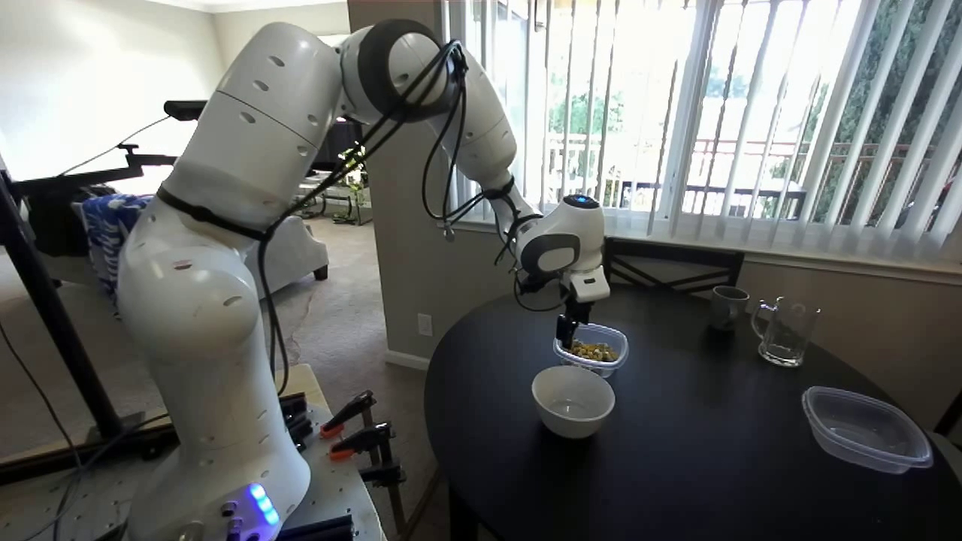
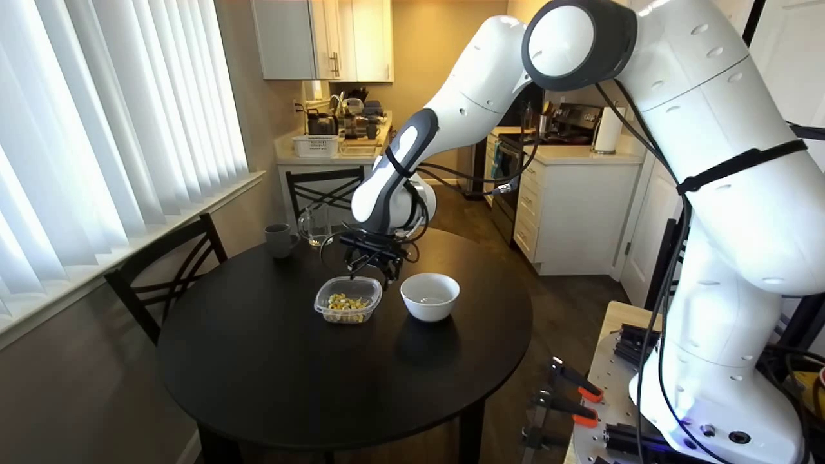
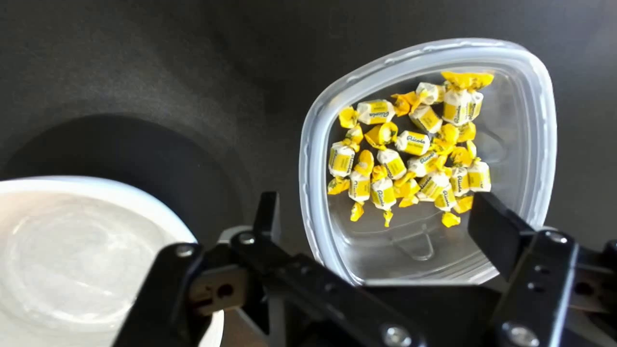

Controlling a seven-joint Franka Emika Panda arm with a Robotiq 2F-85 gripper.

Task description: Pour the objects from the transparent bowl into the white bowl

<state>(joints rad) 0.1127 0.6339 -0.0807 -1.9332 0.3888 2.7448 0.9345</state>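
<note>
The transparent bowl (image 1: 622, 353) stands on the dark table, also in an exterior view (image 2: 368, 288) and the wrist view (image 3: 313, 159). It holds the objects, wrapped yellow-and-white candies (image 3: 413, 142), also visible in both exterior views (image 1: 597, 352) (image 2: 345, 303). The white bowl (image 1: 573, 421) stands beside it, upright and empty, also in an exterior view (image 2: 430, 312) and the wrist view (image 3: 72, 260). My gripper (image 3: 383, 221) is open above the transparent bowl's edge. In the wrist view one finger is outside the rim, the other over the interior. It also shows in both exterior views (image 1: 569, 333) (image 2: 370, 277).
A grey mug (image 1: 729, 306) and a clear glass mug (image 1: 785, 334) stand farther along the round table (image 1: 699, 458). A larger flat clear container (image 1: 864, 432) lies near the table's edge. Dark chairs (image 2: 187, 270) stand against the table.
</note>
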